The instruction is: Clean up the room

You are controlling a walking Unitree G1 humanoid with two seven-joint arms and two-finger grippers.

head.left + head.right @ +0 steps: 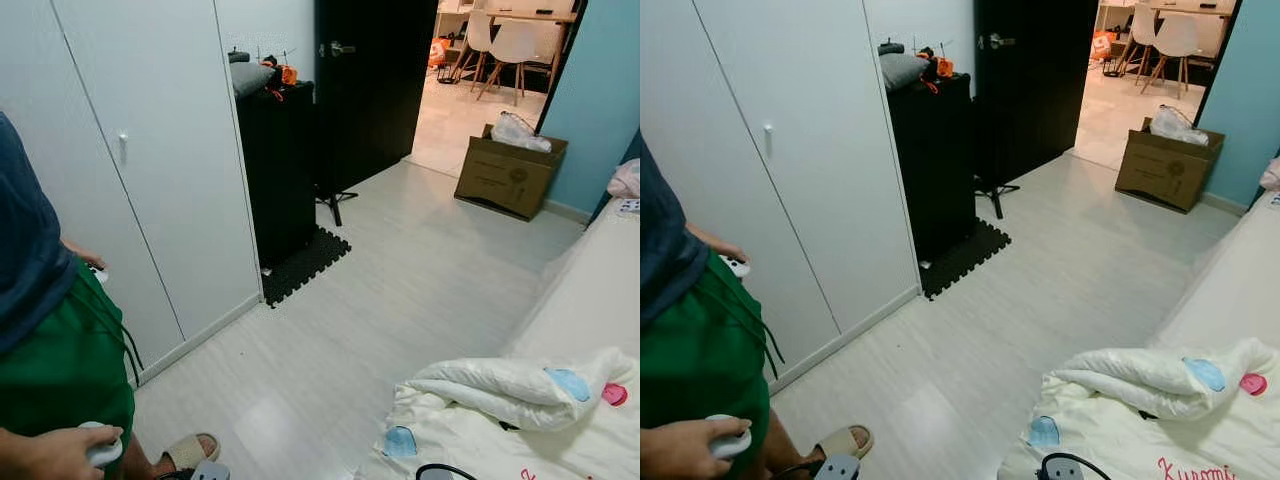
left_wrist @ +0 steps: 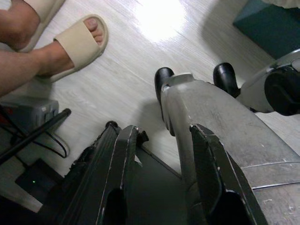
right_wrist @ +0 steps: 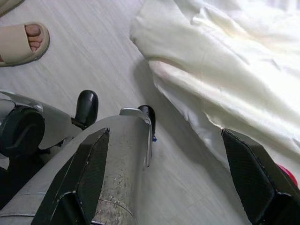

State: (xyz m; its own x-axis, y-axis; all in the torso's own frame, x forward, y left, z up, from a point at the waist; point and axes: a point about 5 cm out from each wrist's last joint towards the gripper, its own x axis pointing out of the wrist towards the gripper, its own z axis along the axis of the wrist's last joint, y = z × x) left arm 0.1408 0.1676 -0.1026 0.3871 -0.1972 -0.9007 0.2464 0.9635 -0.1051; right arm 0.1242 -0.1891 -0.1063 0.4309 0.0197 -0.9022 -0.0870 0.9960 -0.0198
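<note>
A crumpled white duvet (image 1: 520,395) with coloured prints lies on the near end of the bed (image 1: 590,290) at the lower right, and its edge hangs toward the floor (image 3: 225,61). Both arms hang low beside my legs. My left gripper (image 2: 164,187) points at the pale wood floor, open with nothing between its fingers. My right gripper (image 3: 171,183) is wide open well above the floor, beside the hanging duvet edge and apart from it.
A person in green shorts (image 1: 60,370) stands close at my left holding white controllers, one sandalled foot (image 2: 77,42) near my left gripper. A grey power box (image 2: 28,112) with cables lies by it. White wardrobe (image 1: 150,150), black cabinet (image 1: 280,170), foam mat (image 1: 305,265), cardboard box (image 1: 510,175), open doorway.
</note>
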